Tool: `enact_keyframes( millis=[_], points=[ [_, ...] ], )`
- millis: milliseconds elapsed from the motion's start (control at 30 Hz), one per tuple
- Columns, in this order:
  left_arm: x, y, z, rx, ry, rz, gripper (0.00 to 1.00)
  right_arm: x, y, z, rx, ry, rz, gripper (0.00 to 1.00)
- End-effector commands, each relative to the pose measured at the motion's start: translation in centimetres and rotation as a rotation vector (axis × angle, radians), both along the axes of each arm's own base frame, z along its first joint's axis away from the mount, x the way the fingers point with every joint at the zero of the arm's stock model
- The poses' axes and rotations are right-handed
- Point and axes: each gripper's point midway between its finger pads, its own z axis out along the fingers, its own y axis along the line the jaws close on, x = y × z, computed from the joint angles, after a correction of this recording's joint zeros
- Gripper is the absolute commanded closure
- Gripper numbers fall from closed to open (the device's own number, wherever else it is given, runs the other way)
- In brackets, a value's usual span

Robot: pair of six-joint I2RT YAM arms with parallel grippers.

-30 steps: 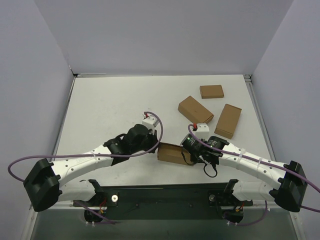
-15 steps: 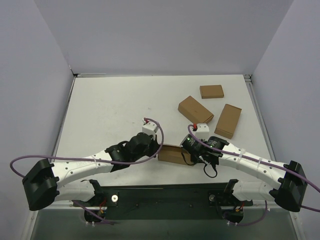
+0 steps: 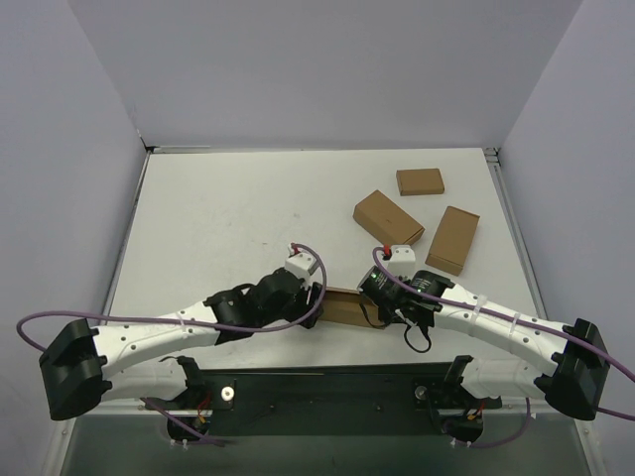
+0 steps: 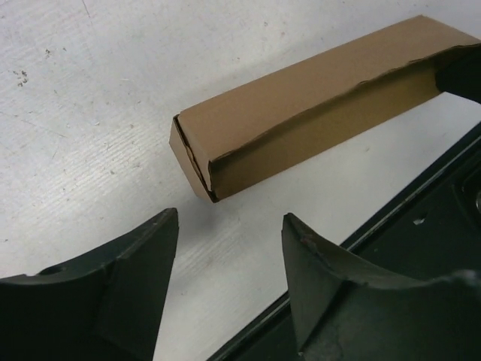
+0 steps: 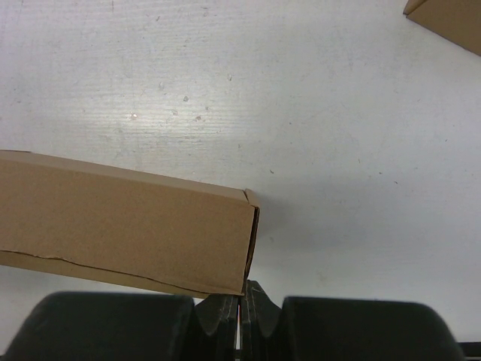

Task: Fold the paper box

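The paper box (image 3: pixel 342 305), a long flat brown carton, lies low in the centre of the top view (between both arms). The left gripper (image 4: pixel 229 226) stands spread just short of its end. The right gripper (image 5: pixel 240 299) has its fingers pressed together at the opposite corner.

White arms (image 3: pixel 159 335), black fingers (image 4: pixel 113 301), purple cables (image 3: pixel 60 317).

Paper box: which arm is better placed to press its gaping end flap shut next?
Left, probably. The left gripper stands open just short of the paper box, facing its slightly gaping end. The right gripper is shut at the opposite end.
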Motion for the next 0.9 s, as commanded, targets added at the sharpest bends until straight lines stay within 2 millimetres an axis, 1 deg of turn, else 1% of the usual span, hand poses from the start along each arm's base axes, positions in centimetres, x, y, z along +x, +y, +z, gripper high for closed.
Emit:
enact_keyframes(
  millis=[0, 33, 67, 133, 167, 200, 267, 300, 367, 400, 467, 533, 600, 700, 733, 767, 867],
  points=[
    [0.1, -0.9, 5.8, -0.067, -0.042, -0.060, 0.28, -1.7, -1.6, -1.5, -0.090, 0.078, 0.014, 1.00],
    [0.2, -0.8, 6.2, -0.076, -0.037, -0.062, 0.28, -1.7, -1.6, -1.5, -0.089, 0.077, 0.016, 1.00],
    [0.6, -1.0, 7.1, -0.109, -0.026, -0.069, 0.27, -1.7, -1.6, -1.5, -0.090, 0.078, 0.016, 1.00],
    [1.5, -0.9, 8.2, -0.171, -0.009, -0.042, 0.27, -1.8, -1.6, -1.6, -0.091, 0.078, 0.018, 1.00],
    [2.9, -0.4, 8.7, -0.201, -0.007, 0.000, 0.27, -1.8, -1.6, -1.6, -0.092, 0.079, 0.018, 1.00],
    [2.9, -0.6, 9.0, -0.243, 0.021, -0.005, 0.27, -1.8, -1.7, -1.6, -0.094, 0.079, 0.018, 1.00],
    [4.2, -0.5, 9.4, -0.283, 0.019, 0.019, 0.27, -1.8, -1.6, -1.6, -0.091, 0.079, 0.017, 1.00],
    [4.9, -0.5, 9.1, -0.278, 0.022, 0.038, 0.27, -1.8, -1.6, -1.6, -0.089, 0.076, 0.016, 1.00],
    [5.6, -0.6, 8.5, -0.265, 0.026, 0.047, 0.28, -1.8, -1.7, -1.6, -0.092, 0.076, 0.015, 1.00],
    [6.0, -0.9, 7.9, -0.252, 0.036, 0.051, 0.27, -1.9, -1.7, -1.7, -0.092, 0.078, 0.015, 1.00],
    [6.4, -1.3, 7.4, -0.255, 0.040, 0.052, 0.27, -1.9, -1.7, -1.7, -0.092, 0.079, 0.014, 1.00],
    [6.7, -1.4, 6.3, -0.251, 0.046, 0.067, 0.27, -1.9, -1.7, -1.7, -0.093, 0.078, 0.011, 1.00],
    [6.7, -1.3, 5.4, -0.249, 0.062, 0.076, 0.27, -1.9, -1.6, -1.7, -0.089, 0.078, 0.013, 1.00],
    [6.2, -1.0, 3.4, -0.233, 0.097, 0.082, 0.30, -1.9, -1.6, -1.7, -0.091, 0.079, 0.011, 1.00],
    [6.1, -1.0, 3.1, -0.238, 0.101, 0.081, 0.30, -1.9, -1.6, -1.7, -0.090, 0.078, 0.011, 1.00],
    [5.5, -0.8, 1.8, -0.229, 0.133, 0.082, 0.32, -1.9, -1.5, -1.6, -0.085, 0.079, 0.013, 1.00],
    [4.7, -0.4, 0.1, -0.236, 0.167, 0.086, 0.36, -1.9, -1.5, -1.5, -0.081, 0.076, 0.013, 1.00]
  ],
)
